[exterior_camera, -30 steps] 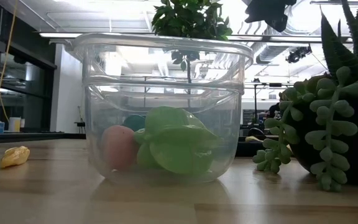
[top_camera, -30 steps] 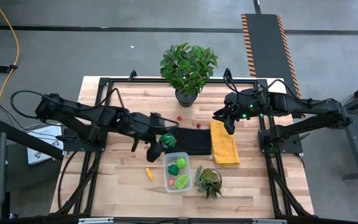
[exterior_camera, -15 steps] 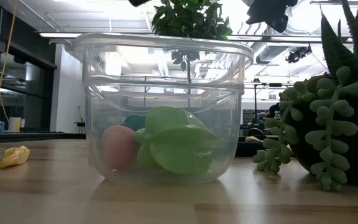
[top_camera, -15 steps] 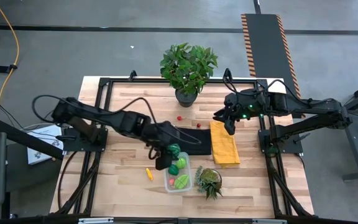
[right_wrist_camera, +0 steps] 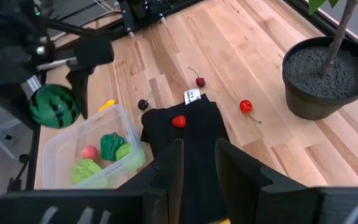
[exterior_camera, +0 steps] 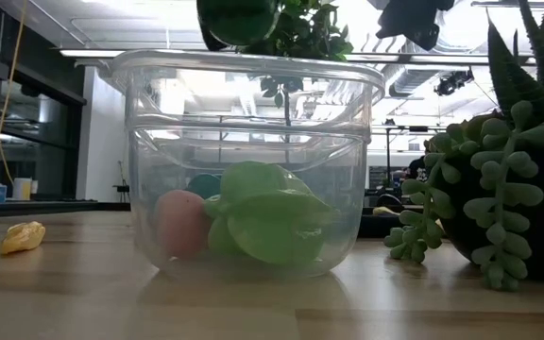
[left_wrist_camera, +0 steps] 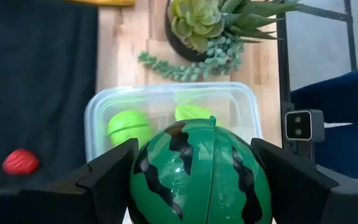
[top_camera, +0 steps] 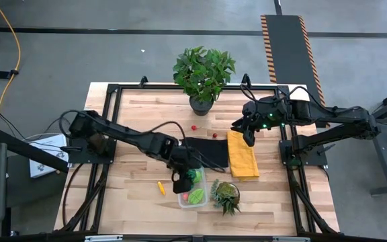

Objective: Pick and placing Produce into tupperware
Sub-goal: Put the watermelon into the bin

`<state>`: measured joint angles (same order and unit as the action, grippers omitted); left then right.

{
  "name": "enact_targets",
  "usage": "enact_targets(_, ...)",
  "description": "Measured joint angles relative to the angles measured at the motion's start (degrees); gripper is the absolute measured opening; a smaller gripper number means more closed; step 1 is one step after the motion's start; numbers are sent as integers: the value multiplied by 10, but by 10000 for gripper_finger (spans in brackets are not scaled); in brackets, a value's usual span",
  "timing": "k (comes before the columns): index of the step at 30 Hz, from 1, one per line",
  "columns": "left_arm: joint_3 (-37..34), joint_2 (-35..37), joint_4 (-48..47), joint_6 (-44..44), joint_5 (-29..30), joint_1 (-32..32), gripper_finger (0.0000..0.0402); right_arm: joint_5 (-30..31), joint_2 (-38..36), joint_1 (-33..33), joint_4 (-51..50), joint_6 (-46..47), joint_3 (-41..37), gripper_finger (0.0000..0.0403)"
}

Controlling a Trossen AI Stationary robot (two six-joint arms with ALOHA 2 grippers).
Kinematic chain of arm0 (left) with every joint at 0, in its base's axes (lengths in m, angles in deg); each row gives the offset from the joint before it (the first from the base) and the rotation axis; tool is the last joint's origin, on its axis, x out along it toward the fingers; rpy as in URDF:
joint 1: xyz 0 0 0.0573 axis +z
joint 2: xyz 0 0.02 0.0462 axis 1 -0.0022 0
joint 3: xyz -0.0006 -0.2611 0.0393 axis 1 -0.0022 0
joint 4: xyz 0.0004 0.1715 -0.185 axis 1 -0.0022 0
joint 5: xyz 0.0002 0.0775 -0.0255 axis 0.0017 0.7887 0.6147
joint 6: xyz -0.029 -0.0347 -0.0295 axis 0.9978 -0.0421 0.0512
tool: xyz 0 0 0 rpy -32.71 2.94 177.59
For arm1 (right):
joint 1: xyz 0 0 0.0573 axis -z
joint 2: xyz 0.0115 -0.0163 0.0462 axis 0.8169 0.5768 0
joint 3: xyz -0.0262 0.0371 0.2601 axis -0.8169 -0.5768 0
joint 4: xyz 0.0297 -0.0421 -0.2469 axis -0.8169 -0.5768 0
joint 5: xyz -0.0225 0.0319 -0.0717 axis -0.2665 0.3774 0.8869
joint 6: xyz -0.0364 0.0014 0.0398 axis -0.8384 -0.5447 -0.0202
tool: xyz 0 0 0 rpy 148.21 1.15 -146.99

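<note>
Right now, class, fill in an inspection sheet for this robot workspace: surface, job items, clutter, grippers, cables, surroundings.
Surface: wooden table with a black cloth and a yellow cloth on it.
Job items: clear tupperware holds green pieces and a pinkish one; toy watermelon is held above it; red berries and a dark berry lie loose; a yellow piece lies beside the tupperware.
Clutter: potted leafy plant; succulent.
Grippers: left gripper is shut on the watermelon over the tupperware; right gripper waits, fingers close together, near the yellow cloth.
Cables: yellow cable hanging beside the table.
Surroundings: striped floor mat.
</note>
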<state>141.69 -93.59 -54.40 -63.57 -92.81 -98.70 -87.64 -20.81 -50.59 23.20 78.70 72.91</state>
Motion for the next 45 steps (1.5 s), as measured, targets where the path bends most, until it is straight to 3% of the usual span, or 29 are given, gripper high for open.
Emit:
enact_targets(7, -1, -22, 20, -5, -18, -6, 274, -1, 0, 0, -3, 0, 0, 83)
enact_targets(14, -1, -20, 5, -17, 16, -5, 294, -5, 0, 0, -11, -2, 0, 83)
enact_targets(24, -47, -21, 30, -7, 16, -6, 274, -5, 0, 0, -12, -4, 0, 83)
enact_targets(28, -74, -21, 64, 6, 16, -6, 290, -5, 0, 0, -12, -4, 0, 83)
enact_targets(45, -102, -27, 155, 18, 12, -22, 277, -5, 0, 0, -12, 2, 0, 83)
